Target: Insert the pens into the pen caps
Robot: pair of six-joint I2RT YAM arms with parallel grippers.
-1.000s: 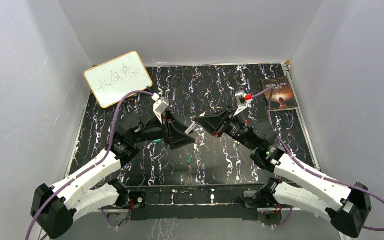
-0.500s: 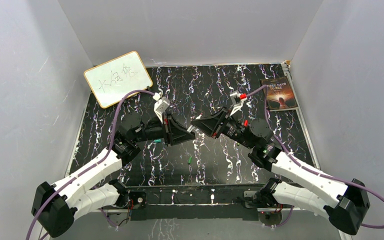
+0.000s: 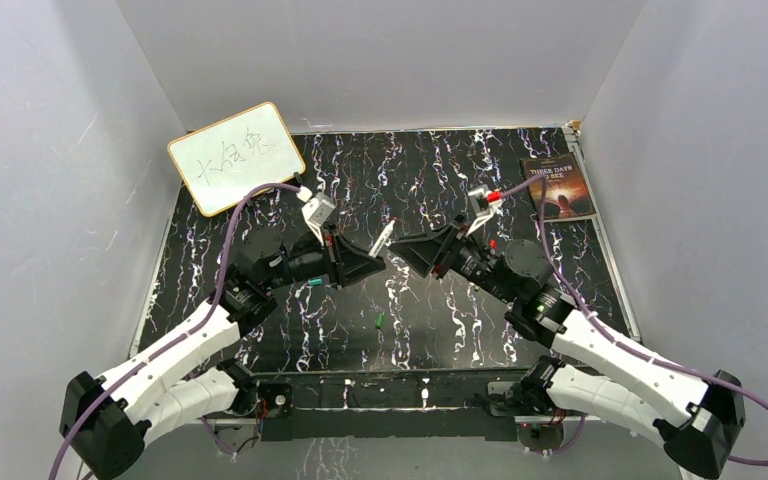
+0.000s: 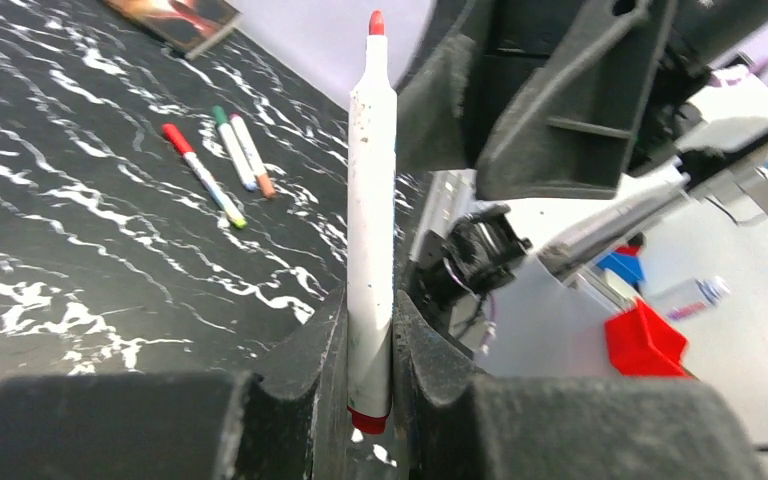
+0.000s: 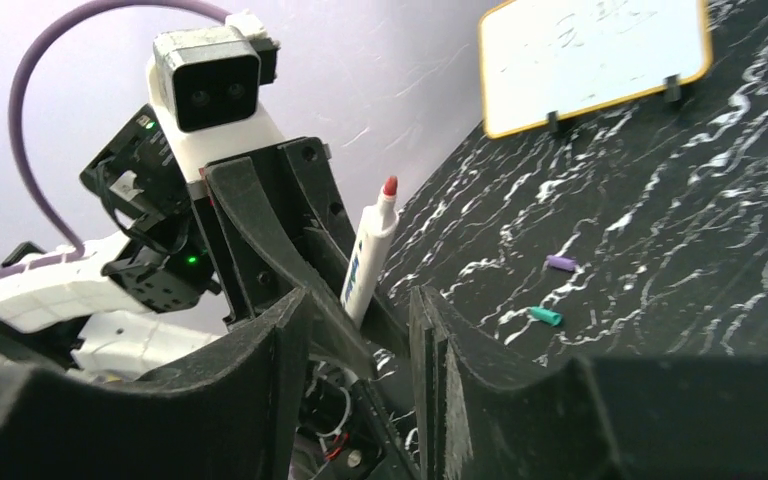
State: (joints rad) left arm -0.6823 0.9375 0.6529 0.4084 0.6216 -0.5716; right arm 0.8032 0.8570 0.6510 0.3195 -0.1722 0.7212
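Note:
My left gripper (image 3: pixel 370 256) (image 4: pixel 370 305) is shut on the lower end of a white pen (image 4: pixel 372 180) (image 3: pixel 381 239) (image 5: pixel 370 250). The pen has a red tip pointing up and away, and a red butt end below the jaws. My right gripper (image 3: pixel 401 247) (image 5: pixel 358 300) faces it from the right, open, with nothing between its fingers. Three more pens (image 4: pixel 222 160) lie together on the table beyond. A teal pen cap (image 3: pixel 312 284) (image 5: pixel 546 316), a purple pen cap (image 5: pixel 561 263) and a green pen cap (image 3: pixel 380 321) lie loose on the table.
A whiteboard (image 3: pixel 236 157) (image 5: pixel 592 58) leans at the back left corner. A book (image 3: pixel 559 187) lies at the back right. The two arms meet nose to nose over the black marbled table (image 3: pixel 410 170). Grey walls close in three sides.
The white pen has passed from my right gripper to my left. The left jaws shut on it, the right jaws opened and drew back a little to the right.

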